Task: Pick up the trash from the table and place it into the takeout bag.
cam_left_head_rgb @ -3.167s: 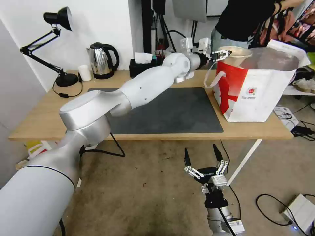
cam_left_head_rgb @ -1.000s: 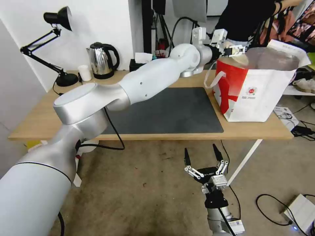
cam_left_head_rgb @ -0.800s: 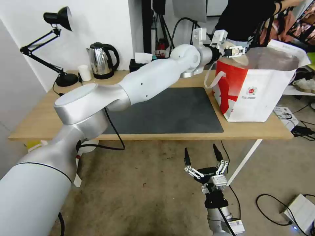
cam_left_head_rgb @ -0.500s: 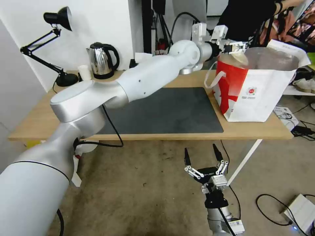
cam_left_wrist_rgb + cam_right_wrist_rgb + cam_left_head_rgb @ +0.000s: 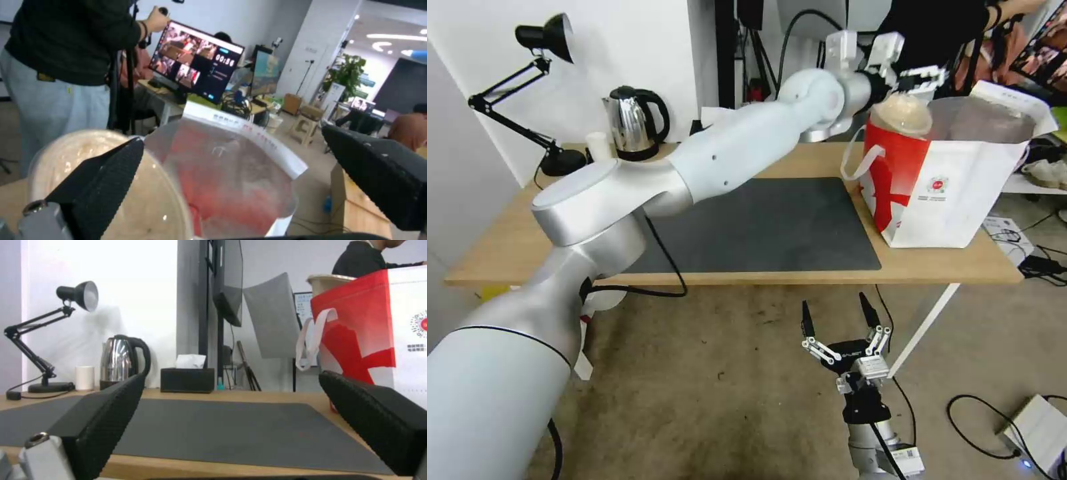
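Our left gripper (image 5: 922, 75) hangs with fingers spread wide and empty above the round clear-lidded beige-brown container (image 5: 902, 115), which rests tilted in the near corner of the large white and red foil-lined takeout bag (image 5: 954, 193). The bag stands at the right end of the long light-wood table (image 5: 507, 247), beside its dark grey mat (image 5: 774, 227). Our right gripper (image 5: 839, 321) waits open below the table's front edge
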Robot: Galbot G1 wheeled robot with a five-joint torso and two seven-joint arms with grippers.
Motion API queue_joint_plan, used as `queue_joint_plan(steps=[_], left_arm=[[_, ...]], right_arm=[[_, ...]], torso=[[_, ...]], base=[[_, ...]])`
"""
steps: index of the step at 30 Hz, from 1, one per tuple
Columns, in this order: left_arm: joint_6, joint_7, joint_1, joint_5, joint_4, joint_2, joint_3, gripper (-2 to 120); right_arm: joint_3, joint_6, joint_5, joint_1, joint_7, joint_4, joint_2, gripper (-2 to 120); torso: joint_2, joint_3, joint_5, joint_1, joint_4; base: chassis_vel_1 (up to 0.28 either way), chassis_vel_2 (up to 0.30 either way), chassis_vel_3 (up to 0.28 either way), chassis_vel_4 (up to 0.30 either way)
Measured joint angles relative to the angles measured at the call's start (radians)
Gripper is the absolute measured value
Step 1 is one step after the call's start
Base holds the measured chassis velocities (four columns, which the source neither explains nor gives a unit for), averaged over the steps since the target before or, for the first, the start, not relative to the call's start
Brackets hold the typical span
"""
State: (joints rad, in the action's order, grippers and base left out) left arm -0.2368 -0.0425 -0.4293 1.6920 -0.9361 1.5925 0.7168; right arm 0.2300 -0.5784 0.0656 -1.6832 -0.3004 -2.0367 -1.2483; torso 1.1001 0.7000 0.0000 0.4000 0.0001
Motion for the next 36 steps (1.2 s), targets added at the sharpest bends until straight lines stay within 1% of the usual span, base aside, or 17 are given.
queue_joint_plan(steps=[6, 11, 15, 18, 19, 23, 24, 25, 26, 27, 28, 29, 30, 31, 33, 34, 36], left_arm=[[0.006, 0.016, -0.007, 0.009, -0.022, -0.006, -0.015, 100], [0.006, 0.018, -0.027, 0.009, -0.032, -0.03, -0.015, 100], [0.007, 0.014, -0.053, 0.004, -0.037, -0.065, -0.021, 100], [0.013, 0.012, -0.068, -0.021, -0.055, -0.113, -0.036, 100], [0.013, 0.012, -0.068, -0.021, -0.055, -0.113, -0.036, 100], [0.03, 0.012, -0.054, -0.068, -0.149, -0.243, -0.057, 100], [0.03, 0.012, -0.054, -0.068, -0.149, -0.243, -0.057, 100], [0.034, 0.013, -0.046, -0.078, -0.172, -0.276, -0.061, 100], [0.042, 0.013, -0.022, -0.105, -0.223, -0.347, -0.072, 100], [0.05, 0.012, -0.002, -0.128, -0.26, -0.395, -0.082, 100], [0.052, 0.012, 0.008, -0.137, -0.278, -0.415, -0.088, 100], [0.052, 0.012, 0.008, -0.137, -0.278, -0.415, -0.088, 100], [0.058, 0.012, 0.029, -0.156, -0.312, -0.452, -0.1, 100], [0.068, 0.013, 0.074, -0.196, -0.38, -0.518, -0.128, 100], [0.086, 0.023, 0.143, -0.254, -0.471, -0.598, -0.172, 100], [0.086, 0.023, 0.143, -0.254, -0.471, -0.598, -0.172, 100], [0.109, 0.042, 0.235, -0.325, -0.573, -0.682, -0.25, 100]], right_arm=[[0.0, 0.0, 0.0, 0.0, 0.0, 0.0, 0.0, 100], [0.0, 0.0, 0.0, 0.0, 0.0, 0.0, 0.0, 100], [0.0, 0.0, 0.0, 0.0, 0.0, 0.0, 0.0, 100], [0.0, 0.0, 0.0, 0.0, 0.0, 0.0, 0.0, 100], [0.0, 0.0, 0.0, 0.0, 0.0, 0.0, 0.0, 100], [0.0, 0.0, 0.0, 0.0, 0.0, 0.0, 0.0, 100], [0.0, 0.0, 0.0, 0.0, 0.0, 0.0, 0.0, 100], [0.0, 0.0, 0.0, 0.0, 0.0, 0.0, 0.0, 100], [0.0, 0.0, 0.0, 0.0, 0.0, 0.0, 0.0, 100], [0.0, 0.0, 0.0, 0.0, 0.0, 0.0, 0.0, 100], [0.0, 0.0, 0.0, 0.0, 0.0, 0.0, 0.0, 100], [0.0, 0.0, 0.0, 0.0, 0.0, 0.0, 0.0, 100], [0.0, 0.0, 0.0, 0.0, 0.0, 0.0, 0.0, 100], [0.0, 0.0, 0.0, 0.0, 0.0, 0.0, 0.0, 100], [0.0, 0.0, 0.0, 0.0, 0.0, 0.0, 0.0, 100], [0.0, 0.0, 0.0, 0.0, 0.0, 0.0, 0.0, 100], [0.0, 0.0, 0.0, 0.0, 0.0, 0.0, 0.0, 100]], torso=[[0.0, 0.0, 0.0, 0.0, -0.0003], [0.0, 0.0, -0.0001, 0.0, -0.0001], [0.0, 0.0, -0.0001, 0.0, 0.0], [0.0, 0.0, -0.0001, 0.0, -0.0002], [0.0, 0.0, -0.0001, 0.0, -0.0002], [0.0, 0.0, -0.0003, 0.0, -0.0002], [0.0, 0.0, -0.0003, 0.0, -0.0002], [0.0, 0.0, -0.0004, 0.0, -0.0002], [0.0, 0.0, -0.0008, 0.0, 0.0002], [0.0, 0.0, -0.0008, 0.0, 0.0004], [0.0, 0.0, -0.0009, 0.0, 0.0006], [0.0, 0.0, -0.0009, 0.0, 0.0006], [0.0, 0.0, -0.0009, 0.0, 0.0005], [0.0, 0.0, -0.0007, 0.0, 0.0002], [0.0, 0.0, -0.0003, 0.0, 0.0], [0.0, 0.0, -0.0003, 0.0, 0.0], [0.0, 0.0, -0.0004, 0.0, 0.0]], base=[[0.0, 0.0, 0.0, 0.0], [0.0, 0.0, 0.0, 0.0], [0.0, 0.0, 0.0, 0.0], [0.0, 0.0, 0.0, 0.0], [0.0, 0.0, 0.0, 0.0], [0.0, 0.0, 0.0, 0.0], [0.0, 0.0, 0.0, 0.0], [0.0, 0.0, 0.0, 0.0], [0.0, 0.0, 0.0, 0.0], [0.0, 0.0, 0.0, 0.0], [0.0, 0.0, 0.0, 0.0], [0.0, 0.0, 0.0, 0.0], [0.0, 0.0, 0.0, 0.0], [0.0, 0.0, 0.0, 0.0], [0.0, 0.0, 0.0, 0.0], [0.0, 0.0, 0.0, 0.0], [0.0, 0.0, 0.0, 0.0]])
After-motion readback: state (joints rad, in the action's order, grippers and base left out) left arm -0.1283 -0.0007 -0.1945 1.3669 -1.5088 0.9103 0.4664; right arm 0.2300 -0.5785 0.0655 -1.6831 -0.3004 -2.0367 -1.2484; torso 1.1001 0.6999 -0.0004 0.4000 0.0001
